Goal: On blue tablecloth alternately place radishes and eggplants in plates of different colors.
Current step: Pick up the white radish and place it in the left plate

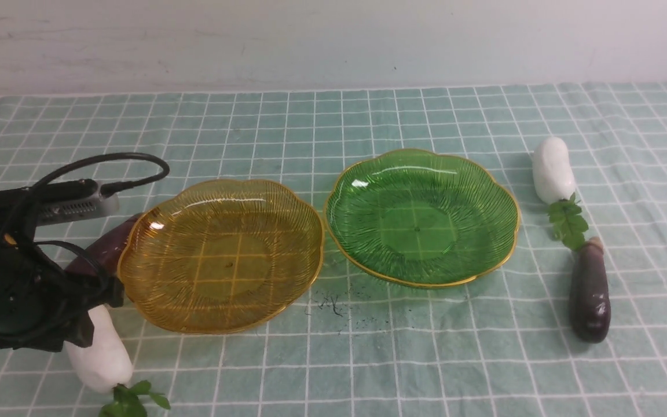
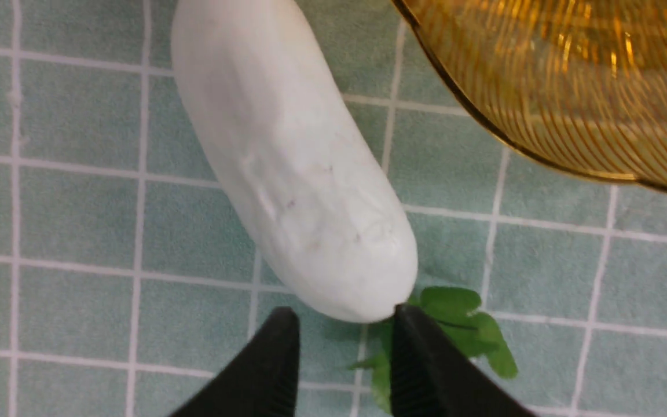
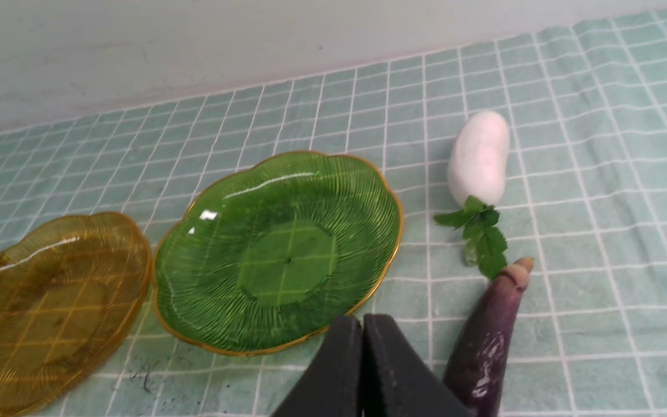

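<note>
**DESK:** What is laid out on the blue tablecloth (image 1: 426,359)?

**PHOTO:** Two ribbed, scallop-edged plates with gold rims are seen side by side at centre frame in the front view, their edges nearly touching. The amber plate (image 1: 220,258) is at left and the green plate (image 1: 420,217) at right, and both are shown empty. Dark specks (image 1: 330,304) are scattered on the cloth just below the gap between them.

**DESK:** And the vegetables?

**PHOTO:** The near radish (image 1: 102,353), plump and white with green leaves at its lower end, is pictured at lower left, just beside the amber plate. The left eggplant (image 1: 110,243) is partly hidden behind that plate's left rim and the arm. At right of frame, the far radish (image 1: 552,169) is laid above the right eggplant (image 1: 589,295). That eggplant is glossy dark purple, and its pale stem is almost met by the radish leaves.

**DESK:** The grippers?

**PHOTO:** The left gripper (image 2: 345,313) is seen with jaws parted and nothing grasped, its black fingertips at the leafy end of the near radish. Whether contact is made cannot be told. The right gripper (image 3: 362,318) is shown with fingers pressed together, nothing between them, near the green plate and the right eggplant.
</note>
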Tool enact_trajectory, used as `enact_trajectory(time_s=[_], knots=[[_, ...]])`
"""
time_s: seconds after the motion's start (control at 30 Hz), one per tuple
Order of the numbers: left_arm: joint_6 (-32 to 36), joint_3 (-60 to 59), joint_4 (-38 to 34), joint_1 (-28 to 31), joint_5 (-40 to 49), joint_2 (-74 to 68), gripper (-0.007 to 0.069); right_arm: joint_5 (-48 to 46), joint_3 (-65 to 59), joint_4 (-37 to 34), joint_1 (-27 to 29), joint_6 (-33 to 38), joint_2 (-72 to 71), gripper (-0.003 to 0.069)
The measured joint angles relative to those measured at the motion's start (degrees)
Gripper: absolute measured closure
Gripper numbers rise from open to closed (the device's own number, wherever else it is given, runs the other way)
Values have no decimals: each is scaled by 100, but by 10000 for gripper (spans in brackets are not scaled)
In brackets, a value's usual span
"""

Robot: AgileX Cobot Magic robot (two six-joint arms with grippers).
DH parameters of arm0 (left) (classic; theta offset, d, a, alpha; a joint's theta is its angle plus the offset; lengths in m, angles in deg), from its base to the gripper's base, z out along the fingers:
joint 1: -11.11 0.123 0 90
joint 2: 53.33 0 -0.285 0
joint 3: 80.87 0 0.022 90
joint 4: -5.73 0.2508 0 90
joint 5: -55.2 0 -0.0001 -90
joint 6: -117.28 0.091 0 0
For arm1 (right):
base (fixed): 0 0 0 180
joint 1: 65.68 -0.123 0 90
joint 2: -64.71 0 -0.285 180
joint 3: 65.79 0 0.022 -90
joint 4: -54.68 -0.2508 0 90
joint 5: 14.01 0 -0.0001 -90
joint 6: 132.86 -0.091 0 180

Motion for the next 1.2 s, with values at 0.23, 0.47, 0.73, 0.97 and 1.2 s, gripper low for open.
enact_trajectory(time_s=[0.23,0.47,0.73,0.97,1.2], knots=[[-1281,0,866,0,-302,-653,31,1,4,-979,-6,897,133,673],[-1733,117,853,-12,-661,-1173,-53,178,11,-1555,-6,1249,133,673],[-1750,50,956,0,-576,-1364,33,276,11,-1654,-6,1257,138,673],[-1750,71,968,0,-446,-1475,185,329,11,-1687,-6,1257,139,673],[-1253,189,883,0,-178,-1543,180,-68,253,-1817,-6,1257,258,673]])
